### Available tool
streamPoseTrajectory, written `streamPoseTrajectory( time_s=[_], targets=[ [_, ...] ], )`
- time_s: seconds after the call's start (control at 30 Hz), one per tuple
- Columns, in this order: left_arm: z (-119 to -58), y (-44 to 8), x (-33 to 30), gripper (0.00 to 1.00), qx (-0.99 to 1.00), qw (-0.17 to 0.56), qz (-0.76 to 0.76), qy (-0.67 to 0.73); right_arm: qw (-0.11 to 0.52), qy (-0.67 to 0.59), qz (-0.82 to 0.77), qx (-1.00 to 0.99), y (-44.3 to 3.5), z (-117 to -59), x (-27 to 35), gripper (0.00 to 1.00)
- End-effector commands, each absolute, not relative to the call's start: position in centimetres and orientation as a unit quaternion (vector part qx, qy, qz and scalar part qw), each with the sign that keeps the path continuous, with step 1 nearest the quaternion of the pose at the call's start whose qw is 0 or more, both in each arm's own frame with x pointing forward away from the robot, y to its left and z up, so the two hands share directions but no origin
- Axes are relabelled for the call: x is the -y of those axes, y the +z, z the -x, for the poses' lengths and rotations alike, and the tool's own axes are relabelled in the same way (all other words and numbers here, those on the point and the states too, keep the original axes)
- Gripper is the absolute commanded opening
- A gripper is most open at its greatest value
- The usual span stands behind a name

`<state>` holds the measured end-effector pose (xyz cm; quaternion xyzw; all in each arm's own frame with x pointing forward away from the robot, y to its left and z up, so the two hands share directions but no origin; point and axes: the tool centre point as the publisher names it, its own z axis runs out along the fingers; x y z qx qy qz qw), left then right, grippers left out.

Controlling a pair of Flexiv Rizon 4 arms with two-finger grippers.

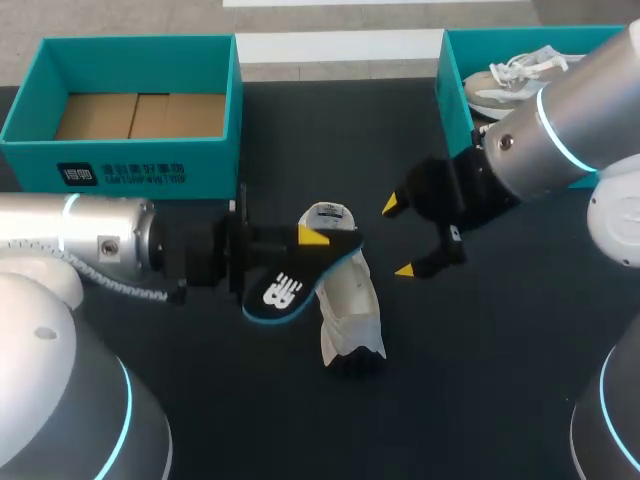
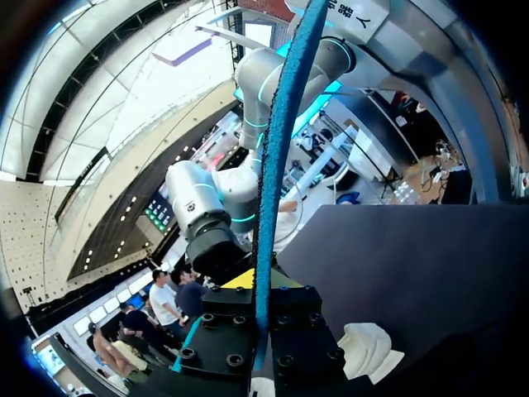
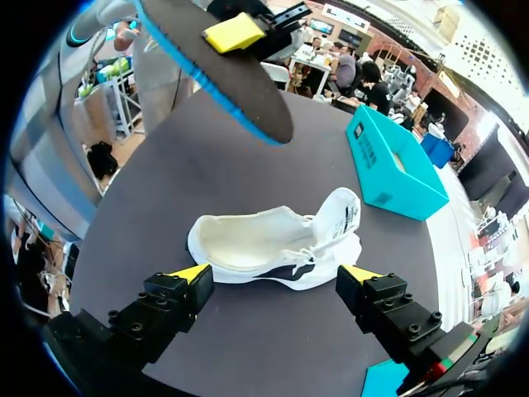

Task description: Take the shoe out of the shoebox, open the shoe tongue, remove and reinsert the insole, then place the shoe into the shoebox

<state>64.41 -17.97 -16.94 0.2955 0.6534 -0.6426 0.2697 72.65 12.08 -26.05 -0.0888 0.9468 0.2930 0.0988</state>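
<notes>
**Insole out, reinsertion pending**

Our left gripper (image 1: 315,240) has its fingers clamped on the insole (image 1: 285,290), holding it off the counter (image 1: 500,380) and partly over the shoe (image 1: 350,312). The shoe lies on the counter between the arms. Its mouth is open toward our right gripper (image 1: 400,238), whose fingers stand wide and hold nothing, near the shoe but apart from it.

We judge the insole goes back in next. Brace the shoe at the collar with the right fingers, then feed the insole toe-first at a low angle so it does not fold.

The counter is dark and looks smooth, so an unbraced shoe may slide. The shoebox (image 1: 140,170) stands well apart behind the left arm. A second box (image 1: 452,100) behind the right arm holds another shoe (image 1: 510,85).
</notes>
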Motion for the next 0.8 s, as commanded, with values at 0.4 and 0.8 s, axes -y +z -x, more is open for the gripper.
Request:
streamPoseTrajectory(
  time_s=[0.4, 0.8],
  targets=[
    [-63.6, -22.5, 20.1, 0.00, -0.655, 0.299, -0.254, -0.645, 0.099, 0.293, 0.089, -0.947, -26.2, -72.7, -12.2, 1.00],
    [-64.1, -24.6, 19.6, 0.00, -0.667, 0.291, -0.236, -0.644, 0.099, 0.293, 0.089, -0.947, -26.2, -72.7, -12.2, 1.00]
  ],
)
